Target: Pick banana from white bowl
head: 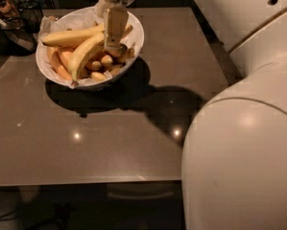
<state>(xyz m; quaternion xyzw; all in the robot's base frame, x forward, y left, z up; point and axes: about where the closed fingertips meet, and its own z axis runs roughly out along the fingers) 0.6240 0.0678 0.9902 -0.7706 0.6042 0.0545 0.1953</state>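
Observation:
The white bowl [46, 65] stands at the table's far left, lined with crinkled paper and full of bananas. The banana [68, 36], long, pale and nearly straight, lies across the top of the pile, its right end hidden behind my gripper. My gripper [113, 45] hangs at a slant into the bowl's right half, its tip among the fruit right where the banana passes. A thicker, deeper-yellow banana [84, 55] curves below it, and small stubby bananas [99, 64] lie under both.
The bowl sits on a brown glossy table [85, 143]. Dark cluttered objects [11, 18] stand off the table's far left corner. My arm's large white body [244, 152] fills the right side and hides the table's right part.

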